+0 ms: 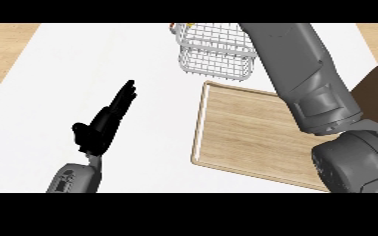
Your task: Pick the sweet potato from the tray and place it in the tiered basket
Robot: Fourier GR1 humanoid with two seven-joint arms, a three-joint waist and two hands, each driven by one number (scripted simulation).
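The sweet potato cannot be seen anywhere in the head view, so where it sits cannot be told. The wooden tray (pixel 236 130), a pale rectangular board with a raised rim, lies on the right half of the white desk (pixel 88 55), turned slightly off square. The part of its surface that shows is plain wood grain. Its right side and lower right corner are covered by the robot's right forearm (pixel 295 65).

Just beyond the tray's far edge stands the tiered basket (pixel 214 55), made of silver wire mesh, with one tier showing above another. Its right side is hidden behind the same forearm. That thick grey forearm rises from the lower right corner, crosses the tray and runs up past the basket to the top of the view. The right robot hand itself is out of view (only the forearm shows), so its state cannot be told.

The left robot hand (pixel 100 127) is at the lower left, well apart from the tray and the basket. It is black, with straight fingers held close together and pointing up and to the right, the thumb standing out to the side. It holds nothing. Its grey forearm (pixel 74 180) enters from the lower edge.
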